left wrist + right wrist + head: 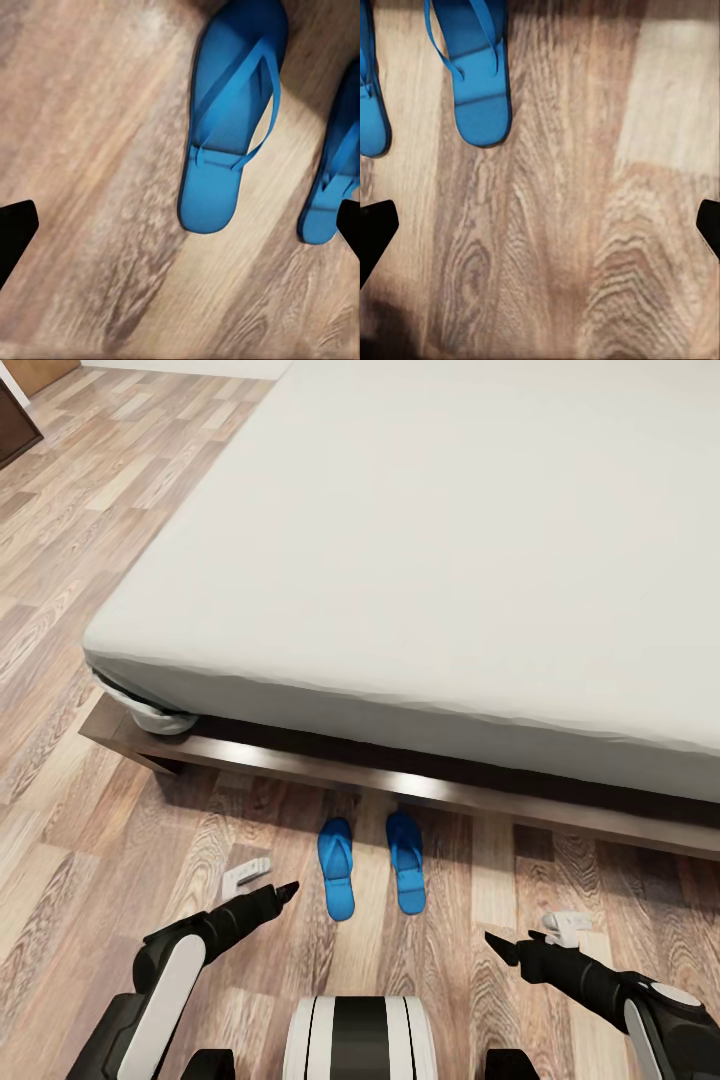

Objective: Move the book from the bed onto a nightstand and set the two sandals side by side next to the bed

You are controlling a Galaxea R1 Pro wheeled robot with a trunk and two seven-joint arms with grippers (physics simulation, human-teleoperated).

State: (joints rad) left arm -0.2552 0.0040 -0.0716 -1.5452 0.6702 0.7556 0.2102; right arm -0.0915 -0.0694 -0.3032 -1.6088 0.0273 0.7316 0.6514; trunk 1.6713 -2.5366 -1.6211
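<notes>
On the wood floor (90, 920) just beside the bed (450, 560), two bright blue sandals (337, 867) (406, 860) are lying side by side, smooth and plastic-looking, long axes pointing toward the bed frame. Both the left gripper (180, 232) and the right gripper (540, 229) are hovering with fingers spread wide, holding nothing.

Two blue sandals: left sandal (336, 868) at about 6 o'clock, right sandal (406, 861) just at its 3 o'clock, apart. One bed (450, 560) at 12 o'clock. Two grippers: left gripper (285, 891) at 7 o'clock, right gripper (497, 946) at 5 o'clock.
</notes>
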